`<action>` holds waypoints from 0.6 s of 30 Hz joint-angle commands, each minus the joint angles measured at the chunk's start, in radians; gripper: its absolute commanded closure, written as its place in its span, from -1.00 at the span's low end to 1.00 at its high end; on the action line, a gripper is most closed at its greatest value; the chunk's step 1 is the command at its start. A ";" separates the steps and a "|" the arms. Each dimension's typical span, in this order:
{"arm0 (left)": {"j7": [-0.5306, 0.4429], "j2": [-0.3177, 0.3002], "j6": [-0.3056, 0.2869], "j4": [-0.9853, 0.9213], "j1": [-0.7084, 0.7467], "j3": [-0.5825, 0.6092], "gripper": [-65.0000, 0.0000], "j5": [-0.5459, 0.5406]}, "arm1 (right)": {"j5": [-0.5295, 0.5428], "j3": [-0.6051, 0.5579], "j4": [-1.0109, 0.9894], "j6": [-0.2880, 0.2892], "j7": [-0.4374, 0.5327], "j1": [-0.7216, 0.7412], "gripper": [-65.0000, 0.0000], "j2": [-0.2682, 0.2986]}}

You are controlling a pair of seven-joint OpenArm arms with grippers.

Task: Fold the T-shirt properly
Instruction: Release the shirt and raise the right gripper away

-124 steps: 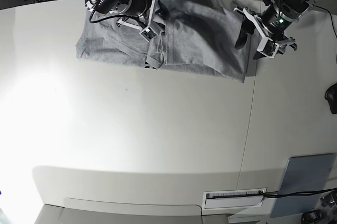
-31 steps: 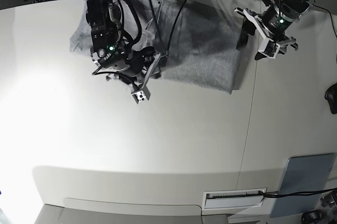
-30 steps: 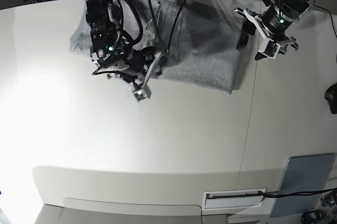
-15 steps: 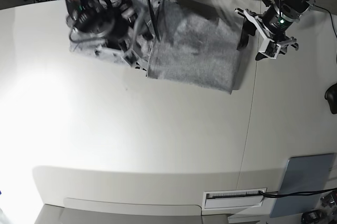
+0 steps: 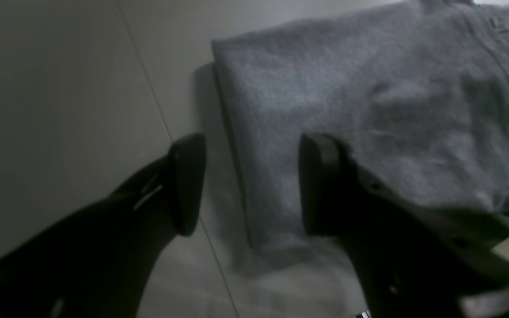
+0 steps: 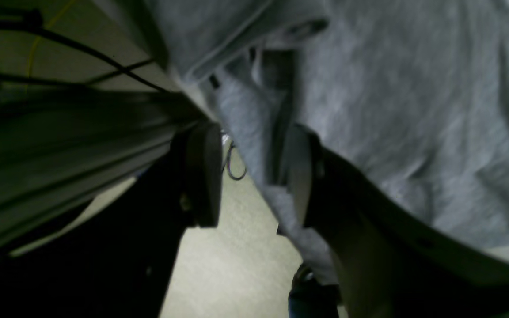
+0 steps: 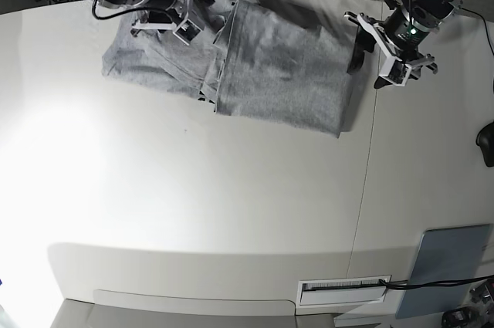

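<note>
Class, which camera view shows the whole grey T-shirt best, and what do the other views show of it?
The base view: the T-shirt lies there in full outline on the table. The left wrist view shows only one folded corner. The right wrist view shows a blurred close-up of bunched cloth near the table's edge.

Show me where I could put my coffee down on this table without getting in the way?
The wide bare stretch of the table in front of the T-shirt is free, as far as the grey-blue pad at the near right corner. The far edge is crowded: shirt, cables and both claws, left and right.
</note>
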 commanded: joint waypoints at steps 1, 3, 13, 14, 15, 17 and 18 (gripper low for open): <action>-0.023 -0.008 0.000 0.016 0.003 -0.006 0.02 -0.011 | 0.005 0.024 0.018 0.001 0.011 -0.001 0.23 0.004; -0.023 -0.008 0.000 0.016 0.003 -0.006 0.02 -0.011 | 0.005 0.077 0.018 0.000 0.014 -0.002 0.23 0.004; -0.022 -0.008 0.000 0.016 0.003 -0.006 0.02 -0.080 | 0.005 0.454 0.018 -0.007 0.055 -0.002 0.23 0.004; -0.023 -0.008 0.000 0.014 0.003 -0.006 0.02 -0.105 | 0.005 0.491 0.018 -0.015 0.059 -0.002 0.23 0.004; -0.023 -0.008 0.001 0.008 0.001 -0.006 0.02 -0.120 | 0.005 0.524 0.018 -0.026 0.065 -0.002 0.23 0.003; -0.023 -0.008 0.009 -0.030 -0.017 -0.006 0.02 -0.136 | 0.005 0.583 0.018 -0.048 0.074 -0.002 0.23 0.003; -0.022 -0.008 0.027 -0.060 -0.031 -0.006 0.02 -0.147 | 0.005 0.609 0.018 -0.056 0.076 -0.002 0.23 0.004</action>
